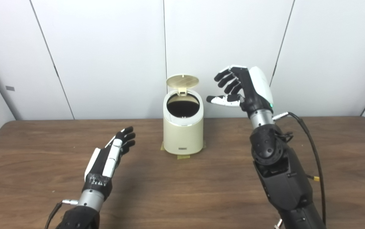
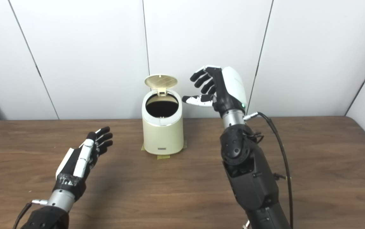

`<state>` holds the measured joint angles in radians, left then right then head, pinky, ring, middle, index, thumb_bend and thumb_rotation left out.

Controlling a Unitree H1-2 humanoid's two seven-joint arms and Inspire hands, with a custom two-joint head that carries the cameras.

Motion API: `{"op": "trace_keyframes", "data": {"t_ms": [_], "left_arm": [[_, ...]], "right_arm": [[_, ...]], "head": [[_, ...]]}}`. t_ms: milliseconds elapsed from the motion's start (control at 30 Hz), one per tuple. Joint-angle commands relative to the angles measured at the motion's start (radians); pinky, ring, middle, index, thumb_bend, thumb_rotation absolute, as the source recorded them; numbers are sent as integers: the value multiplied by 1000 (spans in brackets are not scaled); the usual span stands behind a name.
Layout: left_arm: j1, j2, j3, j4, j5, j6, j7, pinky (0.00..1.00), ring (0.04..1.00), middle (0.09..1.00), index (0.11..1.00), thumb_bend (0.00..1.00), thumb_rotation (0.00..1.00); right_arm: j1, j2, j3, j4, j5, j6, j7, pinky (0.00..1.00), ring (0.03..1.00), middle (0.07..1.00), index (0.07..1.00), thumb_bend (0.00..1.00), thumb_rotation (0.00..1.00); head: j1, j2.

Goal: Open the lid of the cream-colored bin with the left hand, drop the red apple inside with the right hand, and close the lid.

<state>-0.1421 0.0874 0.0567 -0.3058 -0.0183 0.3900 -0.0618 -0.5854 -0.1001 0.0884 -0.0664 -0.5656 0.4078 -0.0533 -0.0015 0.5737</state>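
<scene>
The cream-colored bin stands at the middle of the table near the back wall. Its round lid is tipped up and back, and the dark opening shows. No red apple shows in either view; the bin's inside is too dark to read. My right hand is raised just right of the bin's top, fingers spread, holding nothing. My left hand hovers well above the table to the left of the bin, fingers extended and empty.
Strips of tape mark the bin's base on the brown wooden table. White wall panels stand close behind. A black cable loops off the right forearm.
</scene>
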Motion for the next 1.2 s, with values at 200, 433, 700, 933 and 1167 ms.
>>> {"op": "trace_keyframes", "data": {"t_ms": [200,433,700,933,1167], "left_arm": [[11,-7,61,-105,-20,-4,39,951,911,912,922,600,1000],[61,4,59,-158,-22,1,24,970,946,952,960,592,1000],[74,6,42,-156,-25,-6,18,963,955,962,976,563,1000],[59,15,44,-134,-31,7,15,969,956,963,978,579,1000],[5,57,35,-80,-13,0,6,979,970,975,992,603,1000]], "right_arm": [[74,69,-190,-133,141,62,96,422,449,491,492,522,0],[212,162,-306,-220,424,59,114,574,662,626,491,505,90],[283,144,-276,-231,506,43,100,700,781,787,498,490,161],[279,123,-257,-219,553,52,87,829,886,889,816,458,624],[335,125,-247,-191,620,21,98,950,979,979,921,500,892]], "head": [[19,-10],[18,-2],[10,5],[10,9],[6,13]]}}
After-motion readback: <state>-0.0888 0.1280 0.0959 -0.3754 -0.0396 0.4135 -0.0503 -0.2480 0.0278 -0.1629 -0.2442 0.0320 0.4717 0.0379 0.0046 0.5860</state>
